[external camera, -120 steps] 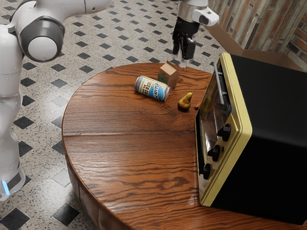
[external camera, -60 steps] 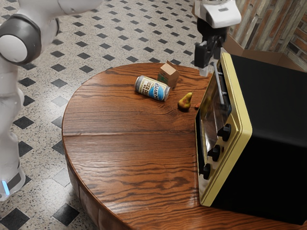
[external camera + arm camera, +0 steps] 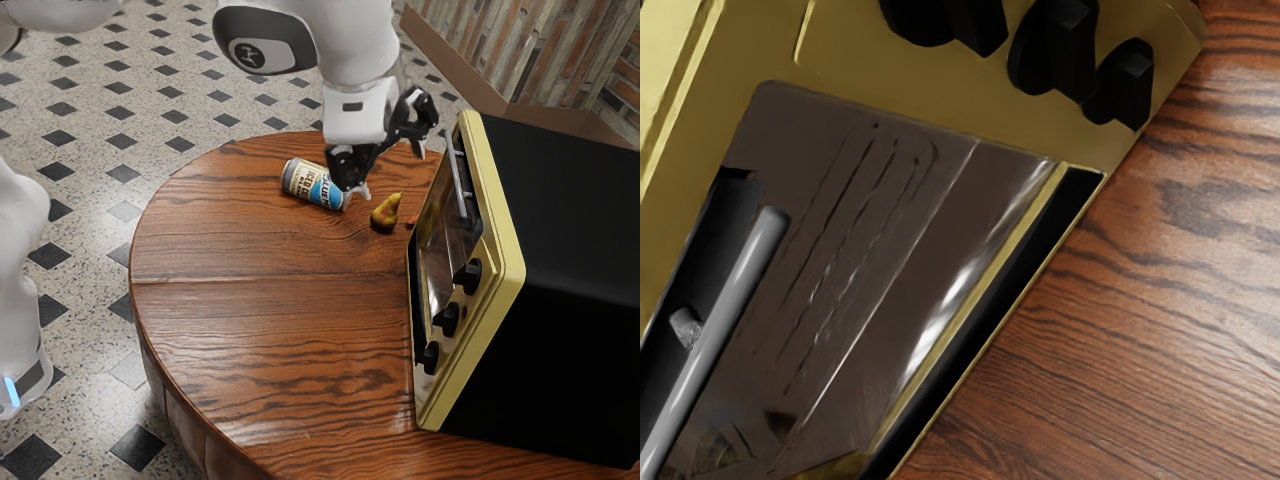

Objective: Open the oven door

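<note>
1. Speckled floor (image 3: 90, 180) with dark diamonds lay well below the gripper (image 3: 392, 170); a brick-and-plank wall (image 3: 545, 50) stood beyond it.
2. Round wooden table (image 3: 230, 340) was under the jaws, apart from them.
3. Oven (image 3: 570, 250), black with a yellow front, sat ahead of the jaws, its front facing them.
4. Oven door (image 3: 870, 230) looked shut, its glass in front of the jaws.
5. Jaws stood wide apart, nothing between them, no contact with the oven.
6. Handle (image 3: 715, 330), a grey bar on the door, was ahead of the jaws, near but untouched.
7. Can (image 3: 316, 185) lay on its side, lower than the jaws; contact with the nearer finger couldn't be told.
8. Pear (image 3: 385, 212) was below the jaws, between can and oven.
9. Knobs (image 3: 446, 320) sat in a row past the glass, farther from the jaws than the handle.
10. Step in hand, judged: approach to the handle. Next move called for lining the jaws up across the bar, closing, then pulling the door away from the oven.
</note>
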Controlling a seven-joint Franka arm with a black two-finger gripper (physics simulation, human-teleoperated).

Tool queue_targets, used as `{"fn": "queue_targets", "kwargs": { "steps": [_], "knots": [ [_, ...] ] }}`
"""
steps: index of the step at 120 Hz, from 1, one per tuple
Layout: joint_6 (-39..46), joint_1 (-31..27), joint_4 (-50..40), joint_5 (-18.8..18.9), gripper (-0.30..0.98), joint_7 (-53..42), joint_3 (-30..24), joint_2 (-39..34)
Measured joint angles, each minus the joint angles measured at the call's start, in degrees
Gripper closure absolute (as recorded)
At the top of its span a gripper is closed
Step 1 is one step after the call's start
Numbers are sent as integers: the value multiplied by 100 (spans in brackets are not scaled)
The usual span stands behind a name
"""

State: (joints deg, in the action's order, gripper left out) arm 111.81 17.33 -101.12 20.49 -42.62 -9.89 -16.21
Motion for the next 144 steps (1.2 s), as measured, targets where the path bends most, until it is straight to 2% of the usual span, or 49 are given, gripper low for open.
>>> {"fn": "queue_targets", "kwargs": {
  "steps": [20, 26, 38, 50, 63, 87, 95, 111, 130, 137, 144],
  "knots": [
    [1511, -301, -411, -293, 0, -411, 120, 356],
    [1824, -535, -480, -324, 0, -514, -49, 415],
    [2303, -801, -524, -362, 0, -694, -323, 551],
    [2621, -909, -525, -380, 0, -849, -373, 694],
    [2904, -921, -774, -395, 0, -985, -380, 538],
    [3019, -921, -1004, -426, 0, -1177, -355, 105],
    [2873, -908, -1022, -437, 0, -1214, -162, 51],
    [2687, -942, -891, -433, 0, -1285, 296, 396],
    [2598, -946, -788, -422, 0, -1356, 399, 657],
    [2589, -943, -779, -418, -5, -1379, 406, 720],
    [2587, -943, -768, -421, -5, -1403, 407, 775]
  ]
}}
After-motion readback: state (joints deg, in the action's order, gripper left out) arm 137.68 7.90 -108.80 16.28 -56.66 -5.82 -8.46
